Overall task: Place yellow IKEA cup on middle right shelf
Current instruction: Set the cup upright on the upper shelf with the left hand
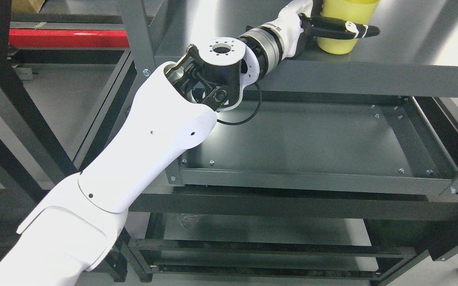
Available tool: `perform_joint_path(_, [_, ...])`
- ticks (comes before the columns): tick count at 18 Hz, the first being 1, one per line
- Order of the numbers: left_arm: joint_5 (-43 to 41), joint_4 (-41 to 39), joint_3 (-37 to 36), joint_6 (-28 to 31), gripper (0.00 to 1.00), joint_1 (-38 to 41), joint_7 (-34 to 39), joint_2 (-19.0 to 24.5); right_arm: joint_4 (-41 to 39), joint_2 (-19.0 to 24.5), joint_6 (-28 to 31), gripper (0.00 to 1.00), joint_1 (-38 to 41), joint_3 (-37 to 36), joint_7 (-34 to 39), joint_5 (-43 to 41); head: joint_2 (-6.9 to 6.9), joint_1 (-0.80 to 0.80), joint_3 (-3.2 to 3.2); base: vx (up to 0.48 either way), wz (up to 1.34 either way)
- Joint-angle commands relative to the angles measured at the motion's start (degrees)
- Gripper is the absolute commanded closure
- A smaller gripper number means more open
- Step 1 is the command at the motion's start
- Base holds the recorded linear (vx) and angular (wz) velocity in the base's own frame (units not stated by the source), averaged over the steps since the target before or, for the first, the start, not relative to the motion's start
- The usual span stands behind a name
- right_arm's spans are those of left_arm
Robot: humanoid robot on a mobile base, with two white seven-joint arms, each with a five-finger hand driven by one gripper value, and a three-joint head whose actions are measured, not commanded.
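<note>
Up top, left hand (pixel 334 28) around yellow cup (pixel 342 24), on shelf (pixel 392 59).

My yellow cup (pixel 342 28) stands upright on the grey metal shelf (pixel 412 43) at the top of the view, near its front edge, its upper part cut off by the picture's top. My left hand (pixel 332 28) reaches onto this shelf, a dark finger (pixel 344 31) lying across the cup's front. Below it, 1 darker tray-like shelf (pixel 300 139) with a raised rim and bolted corners sits in the same frame. Lower still, more rails (pixel 268 254) of the rack show.
</note>
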Motion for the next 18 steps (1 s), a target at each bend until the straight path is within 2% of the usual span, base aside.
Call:
perform_joint_path(1, [-2.2, -2.0, 1.4, -0.9, 0.01, 0.0, 0.1, 1.0, 0.0, -1.0, 0.0, 0.01, 0.8, 1.0, 0.0, -1.4, 0.00, 0.00, 0.00, 0.000, 0.00])
perform_joint_path(4, [-9.4, -1.8, 2.2, -4.7, 0.01, 0.1, 0.1, 1.0, 0.0, -1.0, 0.0, 0.01, 0.8, 1.0, 0.0, -1.4, 0.00, 0.00, 0.00, 0.000, 0.00])
perform_joint_path(8, [-11.1, -2.2, 5.3, -5.8, 0.01, 0.1, 0.0, 1.0, 0.0, -1.0, 0.0, 0.01, 0.8, 1.0, 0.0, -1.4, 0.00, 0.00, 0.00, 0.000, 0.00])
perform_joint_path(12, [-12.8, -6.0, 7.0, -8.6, 0.01, 0.2, -1.2, 1.0, 0.0, -1.0, 0.0, 0.01, 0.8, 1.0, 0.0, -1.4, 0.00, 0.00, 0.00, 0.000, 0.00])
perform_joint_path(18, [-13.3, -8.2, 9.5, -8.7, 0.03, 0.1, -12.0, 1.0, 0.0, -1.0, 0.0, 0.01, 0.8, 1.0, 0.0, -1.4, 0.00, 0.00, 0.00, 0.000, 0.00])
